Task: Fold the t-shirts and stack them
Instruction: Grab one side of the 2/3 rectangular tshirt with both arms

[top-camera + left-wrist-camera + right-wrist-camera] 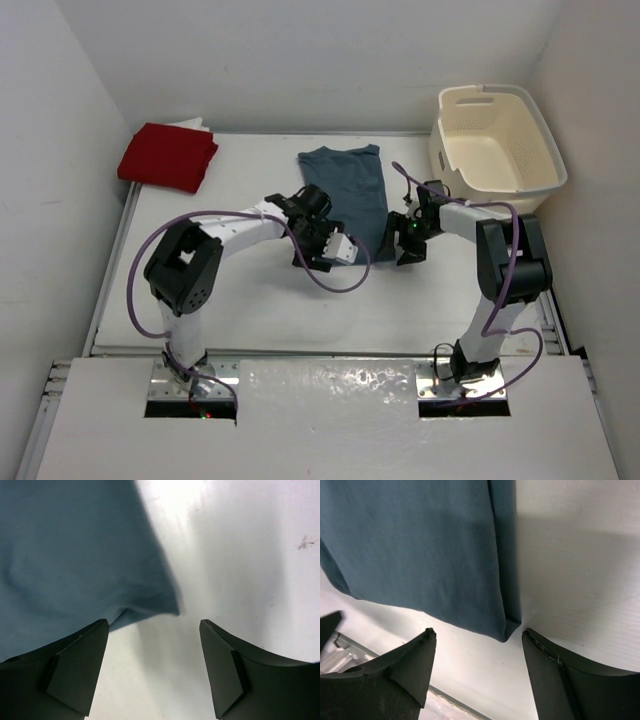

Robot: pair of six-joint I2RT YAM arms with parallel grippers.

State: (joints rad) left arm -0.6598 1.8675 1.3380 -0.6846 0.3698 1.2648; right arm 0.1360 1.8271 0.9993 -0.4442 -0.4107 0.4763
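The white worktop (250,300) carries everything in view, with the two arms reaching out over its middle from their bases at the near edge. At the far right corner stands the cream plastic laundry basket (500,92), upright with its opening facing up. Left of it, well apart, the slate blue-grey cloth t-shirt (345,185) lies flat at the centre back of the worktop as a long narrow panel running from far to near; the right wrist view shows a doubled edge along one long side. In the far left corner sits the bright red cloth t-shirt (168,157), folded into a compact block, and a small bit of white cloth (192,124) peeks out at its far edge, too little of it showing to tell more

The left arm's black fingers (95,640) stand wide apart over the near left corner of the blue-grey t-shirt. That corner lies in the gap, closer to one finger, while the other's tip overlaps the hem in the wrist view; nothing is pinched, and I cannot tell whether the tip touches the cloth. The right arm's black fingers (422,645) are likewise spread wide and hold nothing. The near right corner of the same t-shirt lies just ahead of their gap, close to one fingertip, with bare worktop beside it
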